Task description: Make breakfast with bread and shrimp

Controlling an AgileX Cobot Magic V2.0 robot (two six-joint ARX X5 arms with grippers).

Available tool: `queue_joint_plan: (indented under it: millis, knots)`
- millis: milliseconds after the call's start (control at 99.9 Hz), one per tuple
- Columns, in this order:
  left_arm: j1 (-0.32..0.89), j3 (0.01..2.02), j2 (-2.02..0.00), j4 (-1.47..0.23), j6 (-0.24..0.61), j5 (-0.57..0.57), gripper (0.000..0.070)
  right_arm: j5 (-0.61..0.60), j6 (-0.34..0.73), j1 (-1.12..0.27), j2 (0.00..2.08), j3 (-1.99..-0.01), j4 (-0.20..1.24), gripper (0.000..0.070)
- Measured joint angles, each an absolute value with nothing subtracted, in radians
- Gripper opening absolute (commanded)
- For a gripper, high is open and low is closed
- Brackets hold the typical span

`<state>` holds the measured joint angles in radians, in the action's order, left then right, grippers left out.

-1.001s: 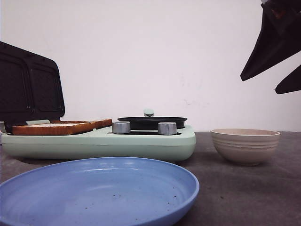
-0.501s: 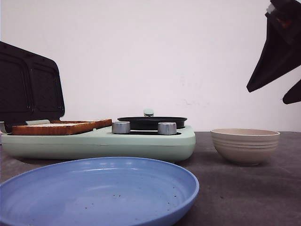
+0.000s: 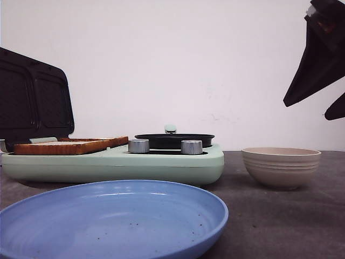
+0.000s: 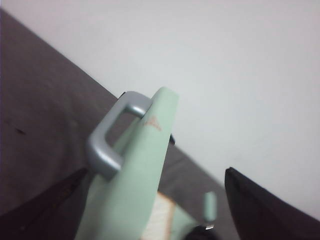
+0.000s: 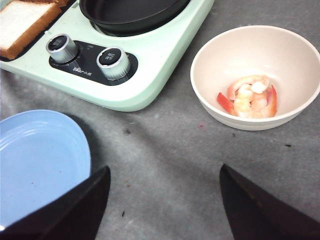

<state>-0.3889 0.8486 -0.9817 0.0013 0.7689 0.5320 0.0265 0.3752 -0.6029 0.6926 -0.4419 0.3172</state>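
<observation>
Bread (image 3: 67, 145) lay on the left plate of the pale green breakfast cooker (image 3: 116, 164), at about 9 o'clock in the front view, crust edges toasted brown. The cooker's dark ribbed lid (image 3: 33, 96) stood open behind it.

Right end effector (image 3: 323, 102) hung high at 2 o'clock, above the beige bowl (image 3: 281, 167), well apart from the bread. Its two dark fingers were spread wide with nothing between them. In the right wrist view the fingers (image 5: 65, 207) framed bare bench (image 5: 165, 170); the bread corner (image 5: 22, 22) sat at the far side of the cooker, past two silver knobs (image 5: 114, 61). Shrimp (image 5: 248, 97), pink and curled, lay in the bowl (image 5: 235, 65).

Left end effector (image 4: 150, 220) was spread apart, straddling the raised lid edge with its grey handle (image 4: 110, 135); contact with the lid could not be judged. A sliver of bread (image 4: 160, 220) showed below.

Blue plate (image 3: 113, 221) sat empty in front, cut off at the frame edge. Black pan (image 3: 174, 140) seen edge-on; contents not visible. Left end effector was out of the front view.
</observation>
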Motion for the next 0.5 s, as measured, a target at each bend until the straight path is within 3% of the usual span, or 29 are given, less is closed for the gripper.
queue_joint_plan:
  millis: [220,501]
  knots:
    - [-0.455,0.860,-1.169,0.184,0.987,0.682,0.0468,0.027,0.375,-0.603,0.693,-0.442,0.317,0.0422]
    - [-0.454,0.860,-1.342,0.229,1.036,0.710,0.0468,0.027,0.375,-0.603,0.692,-0.442,0.302,0.0422]
